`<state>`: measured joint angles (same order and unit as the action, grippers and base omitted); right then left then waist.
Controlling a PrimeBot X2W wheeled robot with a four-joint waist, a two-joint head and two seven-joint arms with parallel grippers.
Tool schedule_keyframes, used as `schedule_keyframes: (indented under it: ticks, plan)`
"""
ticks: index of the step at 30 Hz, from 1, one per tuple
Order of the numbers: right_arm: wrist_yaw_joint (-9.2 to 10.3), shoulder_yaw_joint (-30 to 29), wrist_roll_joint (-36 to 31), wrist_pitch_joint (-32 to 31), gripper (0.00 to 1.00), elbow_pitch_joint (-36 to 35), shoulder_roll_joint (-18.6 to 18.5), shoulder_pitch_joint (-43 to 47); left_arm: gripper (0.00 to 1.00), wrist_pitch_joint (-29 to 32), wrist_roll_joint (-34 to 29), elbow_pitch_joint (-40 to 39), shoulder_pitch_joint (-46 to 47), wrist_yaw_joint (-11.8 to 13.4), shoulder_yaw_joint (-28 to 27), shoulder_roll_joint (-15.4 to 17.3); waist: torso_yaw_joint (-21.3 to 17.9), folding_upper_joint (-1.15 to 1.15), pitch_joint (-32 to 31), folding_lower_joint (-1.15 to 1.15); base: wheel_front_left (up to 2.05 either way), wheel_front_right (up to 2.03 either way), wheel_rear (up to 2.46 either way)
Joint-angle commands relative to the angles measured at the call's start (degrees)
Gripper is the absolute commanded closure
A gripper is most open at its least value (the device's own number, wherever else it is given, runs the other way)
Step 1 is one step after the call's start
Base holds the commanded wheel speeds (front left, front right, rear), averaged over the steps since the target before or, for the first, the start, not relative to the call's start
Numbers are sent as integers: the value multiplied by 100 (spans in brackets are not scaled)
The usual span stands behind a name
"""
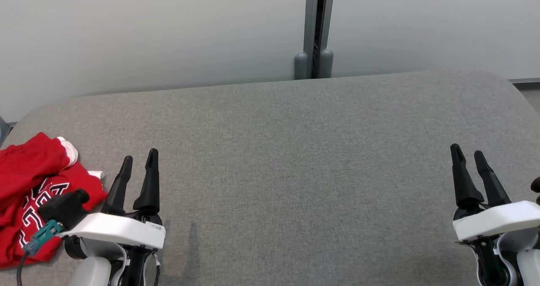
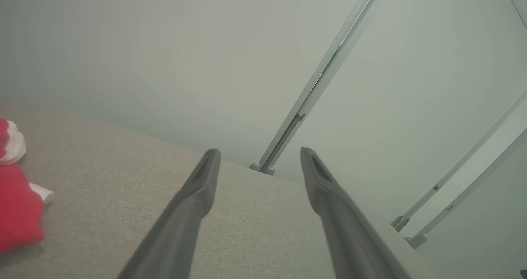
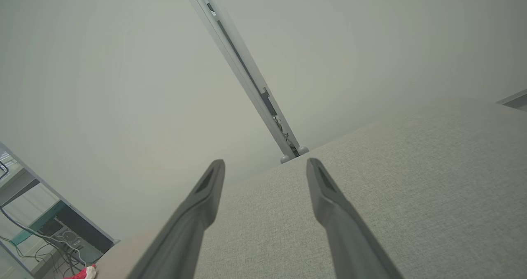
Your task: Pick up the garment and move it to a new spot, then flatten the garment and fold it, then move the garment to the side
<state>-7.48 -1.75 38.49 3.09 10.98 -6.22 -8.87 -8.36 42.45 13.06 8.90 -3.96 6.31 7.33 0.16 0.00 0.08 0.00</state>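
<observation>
At the left end of the grey padded table [image 1: 295,151] lies the crumpled red jersey [image 1: 25,184], and my left gripper [image 1: 140,157] and right gripper [image 1: 467,151], over the table's near edge, both stand open and empty, so I think a shallow pinch on one loose layer could slip.

The grey padded table [image 1: 295,172] lies open from the left gripper [image 1: 140,154] across to the right gripper [image 1: 466,149], giving wide passage through its middle. At 12 o'clock the pale wall [image 1: 147,33] and its grey post [image 1: 314,28] close off the far edge. At 9 o'clock a crumpled red garment [image 1: 25,184] lies just beside the left gripper.
</observation>
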Motion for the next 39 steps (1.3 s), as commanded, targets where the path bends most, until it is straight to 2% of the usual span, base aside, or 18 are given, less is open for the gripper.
schedule_keyframes:
  ticks: [1, 20, 39]
  plan:
    - [-2, 8, -204, 81, 0, -63, -62, -120, 0, -55, -177, -42, 193, 21, 3, 69, 2, 0, -1, 0, 0, 0, 0]
    - [-2, 118, -1404, 330, 0, 98, -13, -65, 0, -267, -1269, 269, 253, 167, 182, 166, 14, 0, -5, 0, 0, 0, 0]
    - [-1, 133, -2343, 370, 0, 16, 9, -2, 0, -223, -2000, 468, 263, 405, 191, 290, 48, 0, -9, 0, 0, 0, 0]
